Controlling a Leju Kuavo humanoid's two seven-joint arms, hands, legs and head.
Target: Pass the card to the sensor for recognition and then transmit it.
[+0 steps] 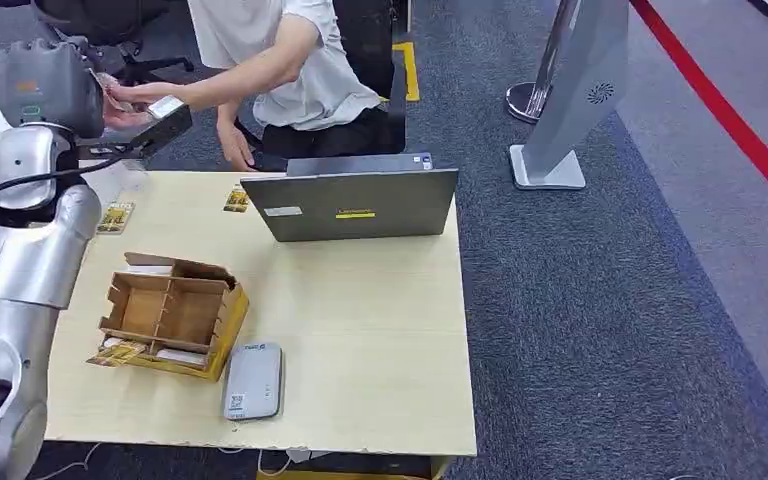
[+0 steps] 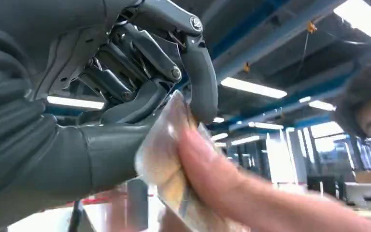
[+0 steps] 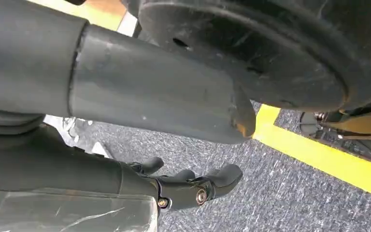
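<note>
- Here the left hand [image 2: 140,96] is raised beyond the far left corner of the table [image 1: 380,330], its thumb and fingers closed on the card [image 2: 162,154].
- A person's hand [image 2: 212,179] grips the same card from the other side; person [image 1: 290,60] sits behind the table, arm stretched toward the robot.
- The right hand [image 3: 188,186] hangs low over grey carpet, fingers slightly curled and apart, holding nothing.
- On the table: a compartmented cardboard box [image 1: 170,315] near the left edge, a grey sensor [image 1: 253,381] just beside it at the front, a laptop [image 1: 355,200] at the far edge.
- Two more cards lie flat on the table, one [image 1: 115,217] near the left edge, one [image 1: 236,198] just left of the laptop.
</note>
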